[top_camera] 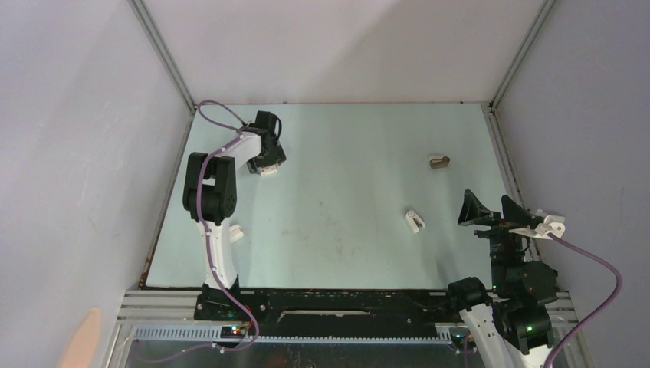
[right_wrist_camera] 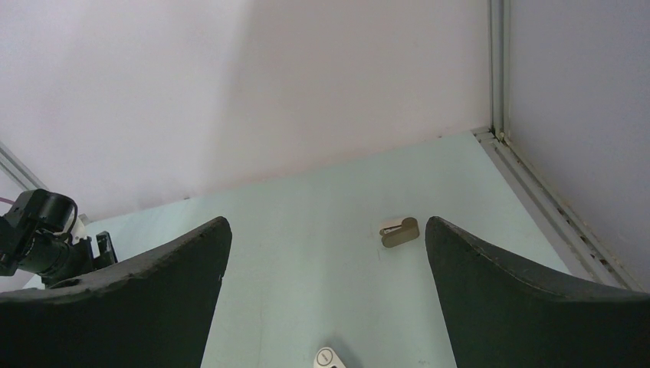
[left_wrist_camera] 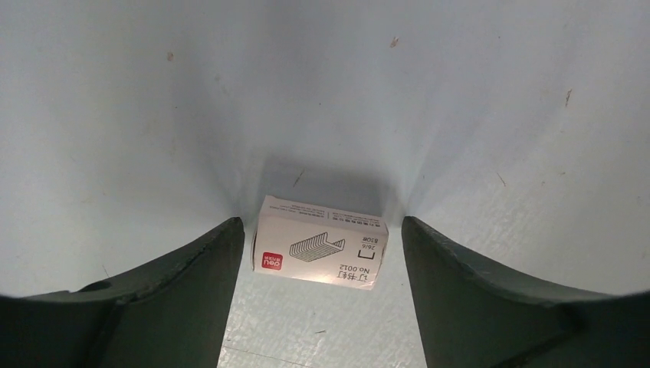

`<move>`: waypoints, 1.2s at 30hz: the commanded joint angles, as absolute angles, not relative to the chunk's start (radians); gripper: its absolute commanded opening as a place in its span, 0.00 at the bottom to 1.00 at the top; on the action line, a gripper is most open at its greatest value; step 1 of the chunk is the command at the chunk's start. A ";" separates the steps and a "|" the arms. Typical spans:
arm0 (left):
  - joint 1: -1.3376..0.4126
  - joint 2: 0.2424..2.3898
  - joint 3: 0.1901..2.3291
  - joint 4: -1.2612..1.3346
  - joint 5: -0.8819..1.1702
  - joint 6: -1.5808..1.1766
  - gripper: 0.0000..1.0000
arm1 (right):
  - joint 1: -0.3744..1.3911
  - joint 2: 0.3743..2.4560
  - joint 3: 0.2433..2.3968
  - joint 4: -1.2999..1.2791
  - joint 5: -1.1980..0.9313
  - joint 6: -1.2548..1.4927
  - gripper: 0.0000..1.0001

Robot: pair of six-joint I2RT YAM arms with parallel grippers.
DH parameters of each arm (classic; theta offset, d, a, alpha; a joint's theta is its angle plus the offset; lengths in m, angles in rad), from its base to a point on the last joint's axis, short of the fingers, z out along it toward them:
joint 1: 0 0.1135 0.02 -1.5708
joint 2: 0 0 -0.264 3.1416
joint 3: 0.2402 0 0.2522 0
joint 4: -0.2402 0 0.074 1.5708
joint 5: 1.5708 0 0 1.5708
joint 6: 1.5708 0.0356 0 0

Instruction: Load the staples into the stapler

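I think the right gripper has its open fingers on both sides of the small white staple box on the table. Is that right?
No. It is the left gripper whose open fingers are on both sides of the small white staple box on the table, as the left wrist view shows.

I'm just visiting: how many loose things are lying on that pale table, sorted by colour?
White: 3 (small white printed cardboard box of staples; small white elongated piece; small white piece beside the left arm)
Tan: 1 (small tan block-like object)
Total: 4
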State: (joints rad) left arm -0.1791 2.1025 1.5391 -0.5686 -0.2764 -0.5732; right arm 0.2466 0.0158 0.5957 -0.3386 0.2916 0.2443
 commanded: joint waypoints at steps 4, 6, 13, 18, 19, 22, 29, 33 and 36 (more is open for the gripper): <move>-0.176 2.108 1.563 -0.546 -0.224 -0.573 0.63 | 0.251 -0.095 0.624 -0.338 0.288 0.250 1.00; -0.177 2.108 1.553 -0.537 -0.209 -0.572 0.58 | 0.251 -0.095 0.624 -0.337 0.287 0.250 1.00; -0.184 2.060 1.494 -0.506 -0.173 -0.564 0.48 | 0.252 -0.095 0.624 -0.340 0.287 0.254 1.00; -0.233 2.010 1.465 -0.506 -0.167 -0.535 0.48 | 0.251 -0.096 0.624 -0.339 0.276 0.263 1.00; -0.247 1.999 1.458 -0.507 -0.167 -0.527 0.49 | 0.251 -0.095 0.624 -0.339 0.275 0.264 1.00; -0.294 1.969 1.426 -0.497 -0.152 -0.516 0.50 | 0.250 -0.096 0.624 -0.343 0.270 0.265 1.00; -0.440 1.898 1.348 -0.494 -0.141 -0.486 0.50 | 0.254 -0.093 0.621 -0.337 0.228 0.277 1.00; -0.541 1.855 1.277 -0.474 -0.151 -0.494 0.50 | 0.255 -0.082 0.625 -0.361 0.168 0.320 1.00; -0.617 1.819 1.211 -0.445 -0.171 -0.516 0.51 | 0.253 -0.057 0.630 -0.417 0.099 0.391 1.00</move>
State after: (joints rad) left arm -0.5434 1.9041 1.2678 -0.4835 -0.1535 -0.5133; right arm 0.2478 0.0158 0.5980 -0.3603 0.2001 0.3016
